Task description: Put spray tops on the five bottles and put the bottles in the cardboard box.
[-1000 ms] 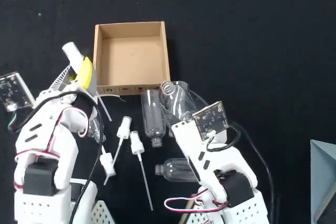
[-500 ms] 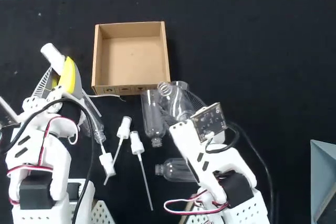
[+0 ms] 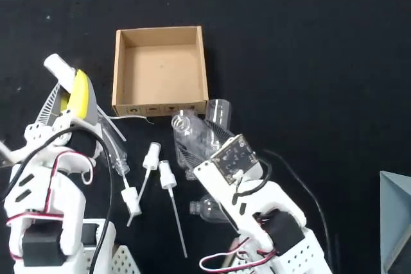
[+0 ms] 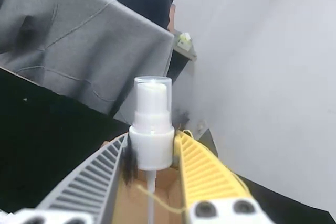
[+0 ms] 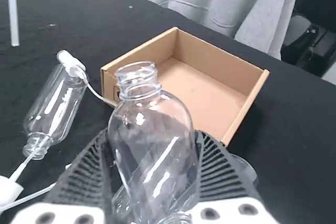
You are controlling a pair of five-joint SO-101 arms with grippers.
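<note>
Leftward has swung the right tool (image 3: 202, 140), clamped on a bottle (image 5: 152, 140), now just in front of the box (image 3: 201, 62). Clamped on a spray top (image 4: 152, 114), the left tool (image 4: 152, 145) is raised beside the box. Capping appears in hand, and next calls for lining the top's tube with the bottle's mouth.

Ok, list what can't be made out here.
High view: the right arm half hides the lying bottle, so the bottle count is unsure.
Right wrist view: the held bottle's base is cut off by the frame edge.
Left wrist view: the spray top's tube end runs off the edge.
</note>
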